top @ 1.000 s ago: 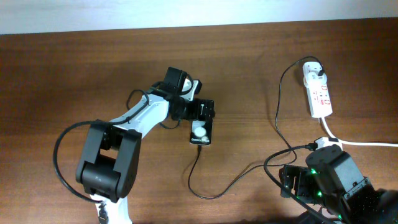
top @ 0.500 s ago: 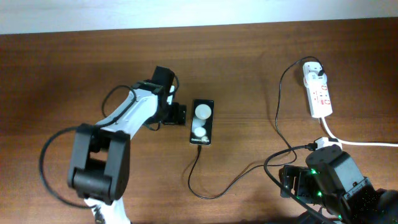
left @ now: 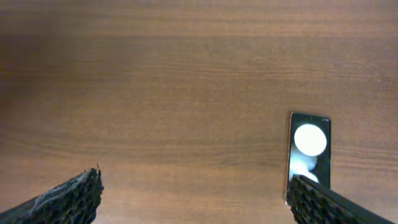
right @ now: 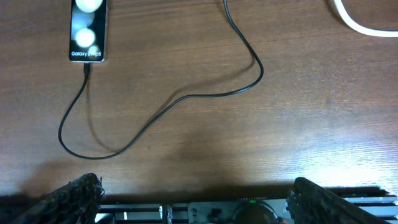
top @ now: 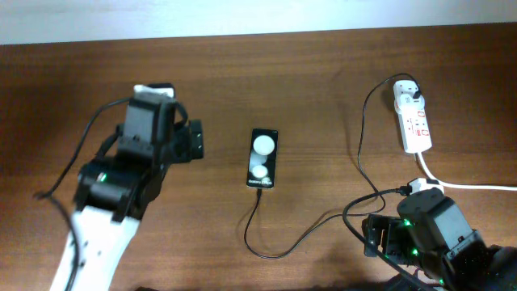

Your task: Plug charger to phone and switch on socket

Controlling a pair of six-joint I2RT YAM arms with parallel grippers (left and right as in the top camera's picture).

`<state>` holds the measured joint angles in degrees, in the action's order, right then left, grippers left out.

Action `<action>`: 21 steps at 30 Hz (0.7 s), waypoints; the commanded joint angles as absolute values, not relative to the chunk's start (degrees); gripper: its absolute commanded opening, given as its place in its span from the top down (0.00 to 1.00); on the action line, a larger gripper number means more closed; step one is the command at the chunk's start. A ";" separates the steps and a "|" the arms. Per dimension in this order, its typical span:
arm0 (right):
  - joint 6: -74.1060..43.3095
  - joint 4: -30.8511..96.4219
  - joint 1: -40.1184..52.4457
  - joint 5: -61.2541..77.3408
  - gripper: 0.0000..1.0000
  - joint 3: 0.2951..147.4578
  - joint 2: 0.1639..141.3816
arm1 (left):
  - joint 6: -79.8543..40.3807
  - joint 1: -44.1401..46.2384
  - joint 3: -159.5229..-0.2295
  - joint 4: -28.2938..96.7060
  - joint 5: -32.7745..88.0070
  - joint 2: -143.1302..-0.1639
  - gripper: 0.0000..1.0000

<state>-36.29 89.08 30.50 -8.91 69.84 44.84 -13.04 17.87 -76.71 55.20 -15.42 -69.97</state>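
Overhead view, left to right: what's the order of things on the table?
left gripper → phone → socket. The charger cable runs from phone to socket, so it is left out.

The overhead camera looks down at a slant on most of the table [top: 323, 73]. Both wrist cameras sit lower and nearer, angled down at it. All 3 views share the phone [top: 262, 158].

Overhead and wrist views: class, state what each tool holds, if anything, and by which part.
Nothing is held. The left tool is open over bare table, apart from the phone; the right tool is open and empty too.
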 commanded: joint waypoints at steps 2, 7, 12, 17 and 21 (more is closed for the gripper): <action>-36.93 89.10 30.24 -9.02 0.01 69.54 44.71 | -13.37 17.72 -76.79 60.75 -25.47 -60.31 0.01; -36.93 89.10 30.24 -9.02 0.01 69.54 44.71 | -13.39 17.72 -76.77 67.72 -25.93 -55.46 0.01; -36.93 89.10 30.24 -9.02 0.01 69.54 44.71 | -13.39 17.72 -76.75 69.41 -25.78 -54.52 0.01; -36.93 89.10 30.24 -9.02 0.01 69.54 44.73 | -13.39 17.72 -76.75 69.45 -25.78 -50.26 0.01; -36.93 89.10 30.24 -9.02 0.01 69.54 44.71 | -13.39 17.72 -76.75 69.54 -25.78 -44.99 0.01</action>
